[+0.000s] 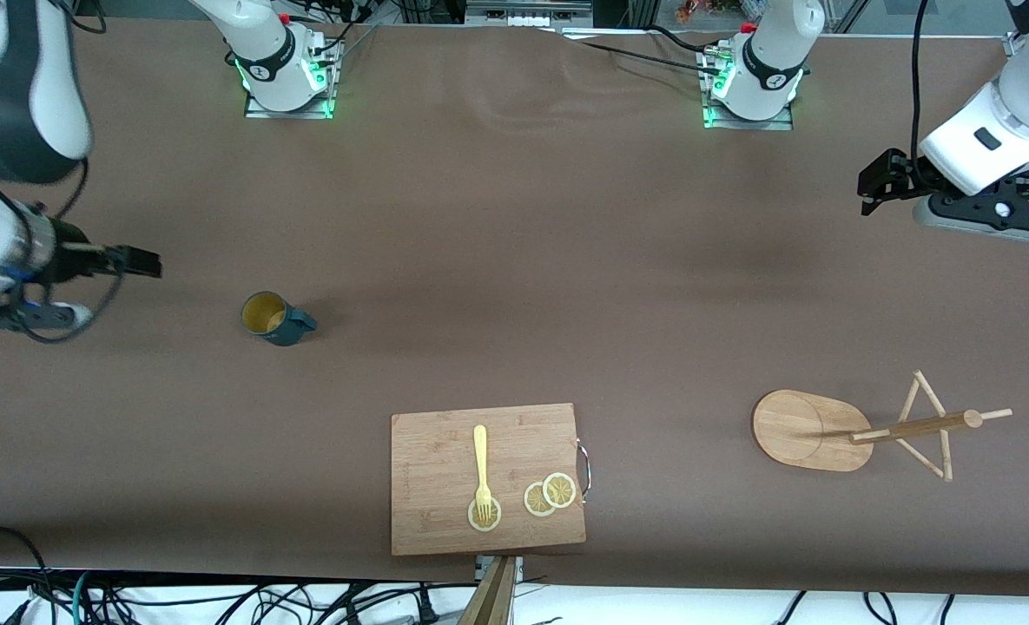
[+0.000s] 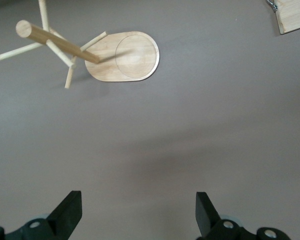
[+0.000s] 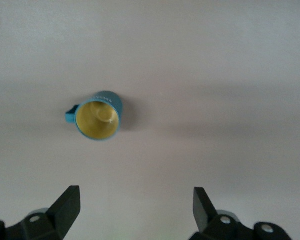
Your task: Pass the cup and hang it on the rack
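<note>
The cup [image 1: 275, 319], dark teal with a yellow inside, stands upright on the brown table toward the right arm's end, its handle pointing toward the left arm's end. My right gripper [image 1: 143, 261] hangs open and empty in the air beside it; the right wrist view shows the cup [image 3: 97, 121] ahead of the open right gripper [image 3: 136, 202]. The rack [image 1: 805, 430], a wooden stand with an oval base, a pole and thin pegs, stands toward the left arm's end. My left gripper [image 1: 875, 186] is open and empty, up in the air apart from it. The left wrist view shows the rack [image 2: 122, 57] ahead of the left gripper [image 2: 138, 205].
A bamboo cutting board [image 1: 427, 512] lies near the table's front edge, between cup and rack. On it are a yellow fork [image 1: 481, 464] and lemon slices [image 1: 550, 495]. A corner of the board [image 2: 295, 15] shows in the left wrist view.
</note>
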